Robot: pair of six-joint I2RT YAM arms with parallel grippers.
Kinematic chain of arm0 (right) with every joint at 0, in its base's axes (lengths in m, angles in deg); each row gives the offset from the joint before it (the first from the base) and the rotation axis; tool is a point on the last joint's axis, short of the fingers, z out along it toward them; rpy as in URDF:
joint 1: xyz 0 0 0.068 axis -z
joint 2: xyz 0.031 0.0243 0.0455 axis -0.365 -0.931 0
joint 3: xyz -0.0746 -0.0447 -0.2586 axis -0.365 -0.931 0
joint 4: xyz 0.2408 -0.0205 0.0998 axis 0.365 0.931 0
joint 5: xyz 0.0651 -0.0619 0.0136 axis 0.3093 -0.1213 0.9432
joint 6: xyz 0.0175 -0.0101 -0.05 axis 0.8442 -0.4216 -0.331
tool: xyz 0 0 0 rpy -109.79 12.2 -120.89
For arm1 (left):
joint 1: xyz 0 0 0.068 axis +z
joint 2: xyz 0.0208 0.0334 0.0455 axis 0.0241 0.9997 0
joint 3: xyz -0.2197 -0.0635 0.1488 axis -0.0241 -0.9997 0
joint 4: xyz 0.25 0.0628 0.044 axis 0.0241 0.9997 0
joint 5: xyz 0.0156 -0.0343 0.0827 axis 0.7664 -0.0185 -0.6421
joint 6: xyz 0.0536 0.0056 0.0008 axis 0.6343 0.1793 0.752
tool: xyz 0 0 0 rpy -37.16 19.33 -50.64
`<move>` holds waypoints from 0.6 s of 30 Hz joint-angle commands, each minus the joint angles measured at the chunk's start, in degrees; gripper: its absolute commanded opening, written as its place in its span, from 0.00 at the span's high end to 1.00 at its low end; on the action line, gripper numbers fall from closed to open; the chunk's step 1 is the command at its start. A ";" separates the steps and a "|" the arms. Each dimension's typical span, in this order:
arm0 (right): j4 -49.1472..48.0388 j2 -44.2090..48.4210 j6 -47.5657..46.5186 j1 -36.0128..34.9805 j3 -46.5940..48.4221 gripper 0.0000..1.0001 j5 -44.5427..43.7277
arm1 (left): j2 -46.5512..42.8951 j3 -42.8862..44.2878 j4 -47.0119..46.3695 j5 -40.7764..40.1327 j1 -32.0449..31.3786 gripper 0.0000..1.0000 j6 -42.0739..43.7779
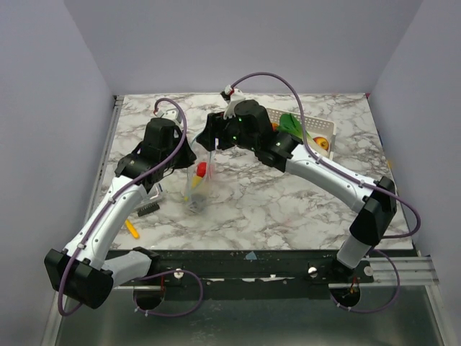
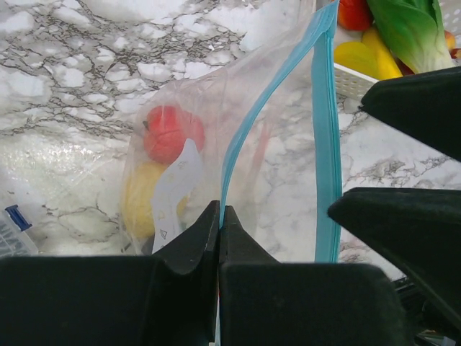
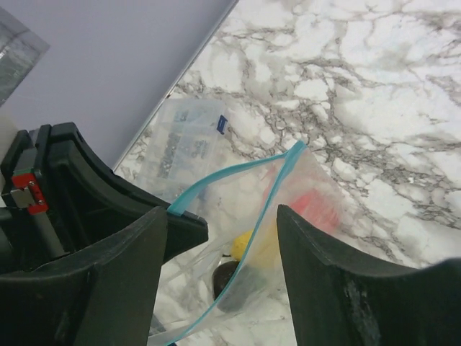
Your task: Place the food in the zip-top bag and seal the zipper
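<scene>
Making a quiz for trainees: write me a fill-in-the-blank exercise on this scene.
The left gripper pinches the zip-top bag's light ____ zipper. In the left wrist view, above the yellow fruit sits a ____ one. The right gripper is ____. The green leafy vegetable lies in a white ____.
Missing: blue; red; open; basket.

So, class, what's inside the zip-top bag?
A red toy fruit, a yellow one beneath it, a dark piece at the bottom. A white label covers part of them.

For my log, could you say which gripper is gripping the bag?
The left gripper, shut on the zipper; the right gripper is wide open.
</scene>
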 commanded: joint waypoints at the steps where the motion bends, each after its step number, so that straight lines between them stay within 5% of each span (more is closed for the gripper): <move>1: 4.01 3.67 -4.36 -0.28 3.58 0.33 -5.18 | -1.14 0.84 -0.60 -0.28 0.37 1.00 1.01; 10: 5.36 13.84 -10.28 1.62 -2.07 0.30 -23.71 | -0.42 0.12 -1.41 0.22 0.33 1.00 1.17; 15: 5.20 15.80 -10.51 12.52 -9.01 0.32 -23.44 | -0.23 -0.13 -1.80 0.23 0.34 1.00 1.59; 18: 9.77 13.27 -9.18 19.80 -10.49 0.45 -20.79 | -0.29 -0.12 -1.80 0.19 0.31 1.00 1.88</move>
